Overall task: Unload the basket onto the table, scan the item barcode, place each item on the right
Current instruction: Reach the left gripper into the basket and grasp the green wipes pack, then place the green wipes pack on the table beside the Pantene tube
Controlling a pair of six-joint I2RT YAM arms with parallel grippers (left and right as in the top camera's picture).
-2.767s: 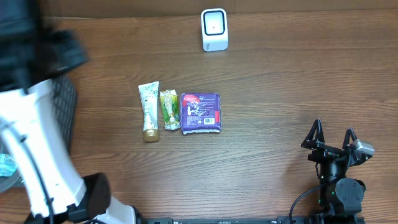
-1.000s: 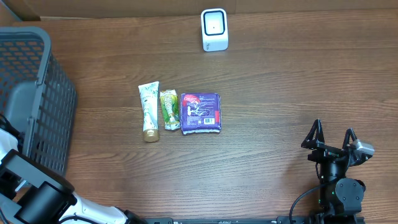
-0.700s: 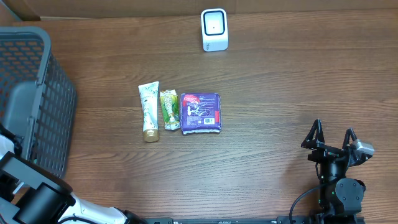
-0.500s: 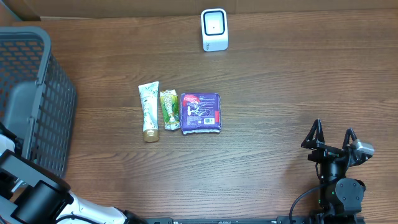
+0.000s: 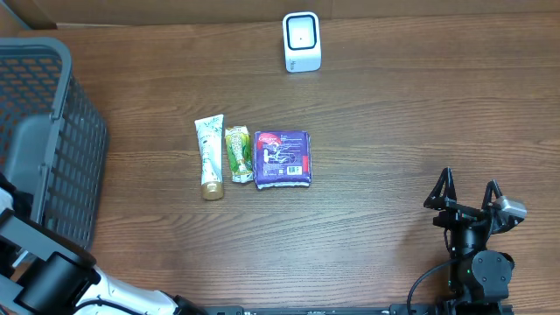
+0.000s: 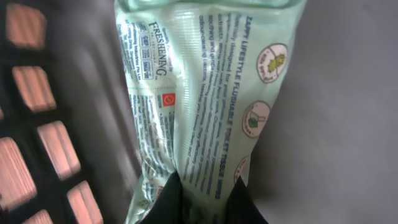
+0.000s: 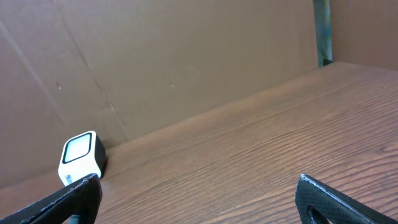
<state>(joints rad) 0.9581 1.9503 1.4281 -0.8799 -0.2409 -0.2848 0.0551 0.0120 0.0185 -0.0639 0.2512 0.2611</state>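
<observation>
worktop (image 5: pixel 394 131): dark wood grain, cardboard wall along the far edge. grey mesh basket (image 5: pixel 83 166) sits at its left edge, seen from overhead.

left arm (image 5: pixel 44 271) is at the bottom-left corner beside the basket; its tip is not visible from overhead. right arm (image 5: pixel 477 254) is parked at the bottom right, well apart from everything else.

right end effector (image 5: pixel 469 185): jaws spread wide, nothing between them, facing the far wall.

left end effector (image 6: pixel 205 199): jaws pinched narrow on the bottom edge of a pale green wipes pack (image 6: pixel 205 93). the pack fills most of the left wrist view, printed side to the camera, with small text and round icons visible. basket mesh is on the left of that view with wood showing through the holes, and a grey surface is on the right, so the pack is inside the basket. can't tell if a barcode is on the visible face.

mid worktop, three items in a row: purple pack (image 5: pixel 282 158) on the right, touching a small green sachet (image 5: pixel 238 155), then a white tube (image 5: pixel 209 157) just beside it on the left, gold cap toward the near edge.

white scanner (image 5: pixel 301 41) stands upright at the far edge, well apart from the row.
</observation>
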